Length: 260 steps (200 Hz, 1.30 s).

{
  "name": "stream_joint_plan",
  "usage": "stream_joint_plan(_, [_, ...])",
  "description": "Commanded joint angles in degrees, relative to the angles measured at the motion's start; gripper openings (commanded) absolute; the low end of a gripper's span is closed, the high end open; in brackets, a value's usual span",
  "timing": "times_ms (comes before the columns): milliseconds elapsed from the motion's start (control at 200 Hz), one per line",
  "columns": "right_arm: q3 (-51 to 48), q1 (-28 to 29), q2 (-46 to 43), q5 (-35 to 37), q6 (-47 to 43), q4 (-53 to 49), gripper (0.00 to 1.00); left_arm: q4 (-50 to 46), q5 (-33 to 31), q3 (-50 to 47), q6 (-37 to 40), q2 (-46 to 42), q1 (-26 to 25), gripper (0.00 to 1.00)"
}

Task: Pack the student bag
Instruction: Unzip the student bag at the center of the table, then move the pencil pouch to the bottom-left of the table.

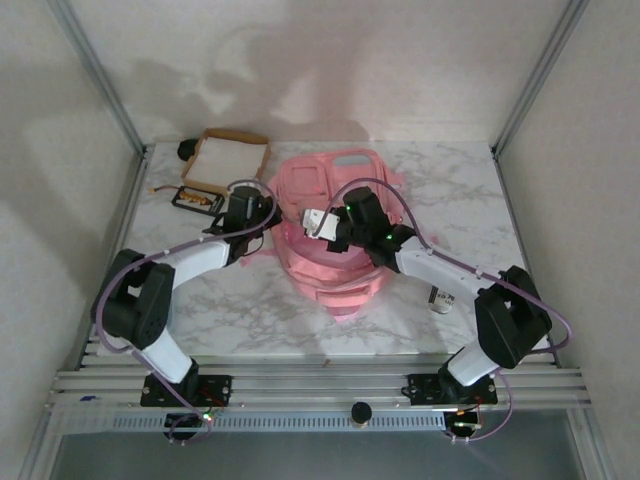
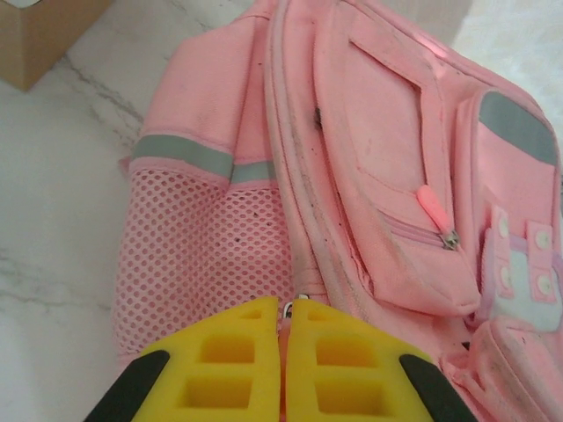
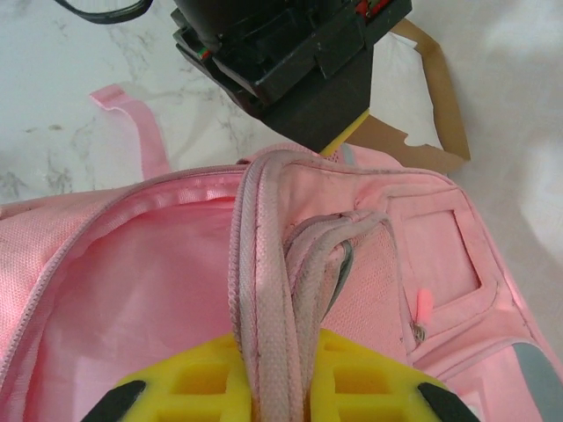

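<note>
The student bag is a pink backpack lying mid-table with its main compartment unzipped. In the right wrist view its pink lining shows through the opening. My right gripper is shut on a bunched fold of the opening's zipper edge, and from above it sits over the bag's middle. My left gripper is shut at the bag's side seam, beside the mesh pocket, with a small metal zipper pull pinched between its fingertips. From above, the left gripper touches the bag's left edge.
A shallow tan cardboard tray stands at the back left, with a dark object at its left side and a small black tray in front. A small can stands right of the bag. Metal frame posts border the table.
</note>
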Motion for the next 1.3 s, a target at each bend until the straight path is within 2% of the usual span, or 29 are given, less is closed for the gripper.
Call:
stream_joint_plan(0, [2.5, -0.7, -0.6, 0.3, 4.2, 1.6, 0.03, -0.8, -6.7, 0.9, 0.5, 0.9, 2.4, 0.00])
stream_joint_plan(50, [2.6, -0.7, -0.7, -0.4, 5.5, 0.6, 0.23, -1.1, -5.4, 0.5, 0.8, 0.4, 2.4, 0.00])
stream_joint_plan(70, [2.7, -0.7, -0.7, -0.5, 6.1, 0.3, 0.24, -1.8, -5.0, 0.6, 1.0, 0.3, 2.3, 0.01])
stream_joint_plan(155, [3.2, -0.7, -0.9, -0.5, 8.8, -1.7, 0.27, -6.3, -4.2, 1.2, 2.1, -0.2, 2.5, 0.28])
stream_joint_plan(210, [4.1, -0.5, -1.1, -1.7, 11.3, -4.0, 0.32, -7.8, -3.7, 0.3, 2.6, -1.9, 2.4, 0.36])
stream_joint_plan(220, [4.2, -0.5, -1.2, -2.0, 11.8, -4.4, 0.36, -7.9, -3.7, 0.0, 2.5, -2.5, 2.5, 0.37])
stream_joint_plan(235, [4.3, -0.5, -1.3, -2.4, 12.6, -5.0, 0.52, -7.9, -3.8, -0.6, 2.4, -3.3, 2.5, 0.39])
stream_joint_plan(245, [4.4, -0.5, -1.4, -2.7, 13.4, -5.2, 0.66, -7.9, -3.8, -1.1, 2.3, -4.0, 2.5, 0.40])
stream_joint_plan(255, [4.4, -0.5, -1.5, -3.0, 14.1, -5.2, 0.87, -7.8, -3.8, -1.7, 2.1, -4.6, 2.4, 0.42])
stream_joint_plan(260, [4.3, -0.5, -1.6, -3.1, 14.5, -5.3, 0.93, -7.8, -3.8, -1.9, 2.0, -4.9, 2.4, 0.42])
stream_joint_plan(280, [4.1, -0.5, -2.0, -3.7, 16.2, -5.3, 0.98, -7.7, -3.9, -2.9, 1.7, -6.3, 2.5, 0.45])
stream_joint_plan(376, [3.1, -0.2, -3.9, -6.8, 23.9, -6.7, 0.99, -9.5, -3.0, -6.4, 0.8, -12.2, 3.0, 0.57])
stream_joint_plan(461, [0.1, -0.2, -7.4, -6.2, 33.1, -4.1, 0.99, -16.0, -4.3, -7.0, 1.4, -15.8, 3.6, 0.66])
stream_joint_plan(621, [-6.0, -0.2, -13.1, -4.5, 52.0, 1.1, 0.99, -25.6, -9.0, -9.4, 0.5, -24.9, 7.4, 0.99])
stream_joint_plan(741, [-9.4, -0.3, -15.0, 1.8, 65.9, 1.4, 0.99, -31.2, -10.6, -10.0, 0.7, -29.7, 12.6, 0.99])
stream_joint_plan(846, [-9.9, 0.5, -13.0, 0.6, 74.5, 1.3, 0.99, -36.9, -12.6, -10.2, -2.1, -32.0, 19.5, 1.00])
stream_joint_plan(986, [-8.0, 5.3, -8.4, 3.0, 77.1, -1.3, 0.99, -40.8, -15.2, -11.6, -2.5, -35.7, 31.4, 0.99])
stream_joint_plan(1067, [-7.1, 8.0, -6.2, 2.0, 78.1, -1.1, 0.99, -42.4, -10.8, -12.5, -2.1, -35.8, 40.3, 0.99])
stream_joint_plan(1127, [-7.0, 9.7, -4.8, 1.3, 78.8, -0.1, 0.99, -42.6, -9.8, -13.4, -0.9, -35.6, 46.0, 0.99])
stream_joint_plan(1232, [-6.7, 11.4, -3.0, 1.1, 79.5, 0.5, 0.99, -43.0, -8.4, -14.6, 1.5, -33.5, 52.2, 0.99])
stream_joint_plan(1297, [-6.5, 11.5, -2.3, 1.6, 79.2, 0.6, 0.99, -41.6, -6.5, -15.9, 2.0, -32.3, 52.9, 1.00])
